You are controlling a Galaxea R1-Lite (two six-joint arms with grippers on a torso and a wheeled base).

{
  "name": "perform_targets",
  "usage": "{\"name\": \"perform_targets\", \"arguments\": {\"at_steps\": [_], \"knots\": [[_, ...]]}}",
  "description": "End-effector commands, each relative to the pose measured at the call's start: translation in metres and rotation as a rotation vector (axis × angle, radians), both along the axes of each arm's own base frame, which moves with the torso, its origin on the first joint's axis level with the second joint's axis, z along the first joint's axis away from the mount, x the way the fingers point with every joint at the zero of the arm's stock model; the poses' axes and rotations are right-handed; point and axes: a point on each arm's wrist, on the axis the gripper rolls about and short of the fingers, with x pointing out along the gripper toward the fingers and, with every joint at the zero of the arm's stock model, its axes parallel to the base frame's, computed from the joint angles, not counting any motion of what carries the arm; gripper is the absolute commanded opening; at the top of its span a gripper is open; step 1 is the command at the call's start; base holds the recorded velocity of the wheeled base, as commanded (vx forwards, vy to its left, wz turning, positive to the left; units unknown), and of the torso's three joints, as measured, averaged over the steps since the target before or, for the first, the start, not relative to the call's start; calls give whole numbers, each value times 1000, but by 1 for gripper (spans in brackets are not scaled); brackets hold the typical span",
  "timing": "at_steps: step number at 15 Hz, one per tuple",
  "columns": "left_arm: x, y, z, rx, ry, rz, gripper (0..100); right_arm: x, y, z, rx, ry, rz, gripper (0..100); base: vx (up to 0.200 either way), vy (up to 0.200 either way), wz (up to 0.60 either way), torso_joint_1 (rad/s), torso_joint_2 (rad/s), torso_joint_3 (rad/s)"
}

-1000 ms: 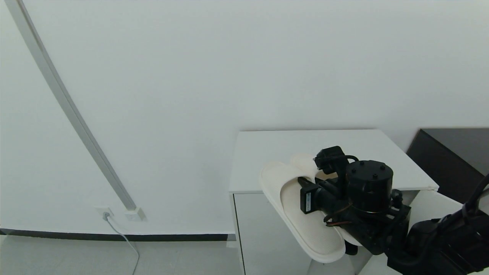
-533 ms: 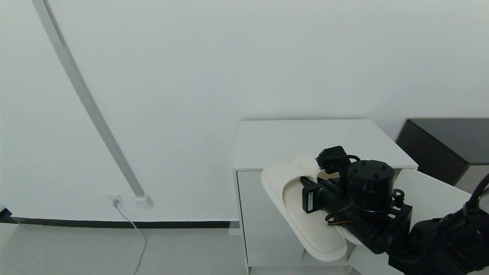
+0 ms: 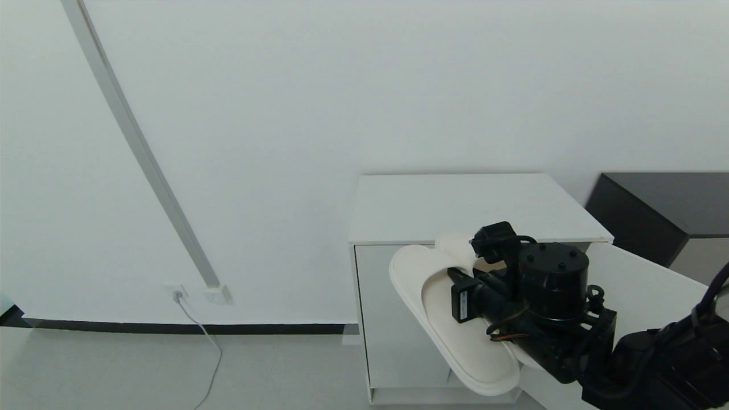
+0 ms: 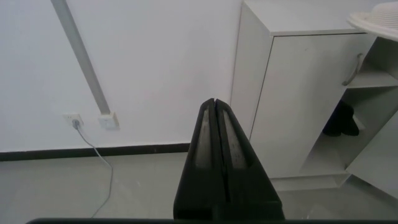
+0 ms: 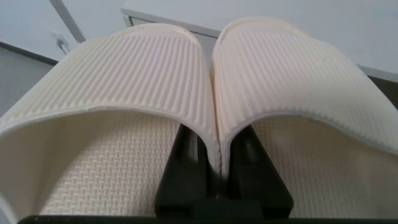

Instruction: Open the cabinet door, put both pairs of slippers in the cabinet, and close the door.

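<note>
The right gripper [image 5: 216, 168] is clamped on the inner strap edges of both cream slippers [image 3: 455, 319], holding them side by side, toes pointing to 11 o'clock, in front of the white cabinet [image 3: 467, 205]. The toes overlap the cabinet's front top edge. The cabinet door [image 3: 643, 285] stands swung out at 4 o'clock, its edge just beside the arm. A dark pair [image 4: 344, 119] sits on a lower shelf inside. The left gripper [image 4: 215, 124] has its fingers pressed together, holding nothing. Bare floor [image 3: 114, 370] lies open at 8 o'clock.
</note>
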Motion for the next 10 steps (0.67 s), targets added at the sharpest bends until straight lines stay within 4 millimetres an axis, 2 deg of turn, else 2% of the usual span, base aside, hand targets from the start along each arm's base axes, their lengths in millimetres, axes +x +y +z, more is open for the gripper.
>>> {"name": "perform_targets", "arguments": {"at_steps": [1,2,3,5,10], "knots": [[0,0,0,-1,1,-1,0,-6,-6,0,-3,8,15,0,0,0,0,0,0,0],[0,0,0,-1,1,-1,0,-6,-6,0,-3,8,15,0,0,0,0,0,0,0],[0,0,0,1,1,-1,0,-23,-19,3,-1,27,86,0,0,0,0,0,0,0],[0,0,0,2,1,-1,0,-26,-22,0,-10,36,83,0,0,0,0,0,0,0],[0,0,0,1,1,1,0,-26,-22,-2,-14,42,83,0,0,-200,0,0,0,3]]}}
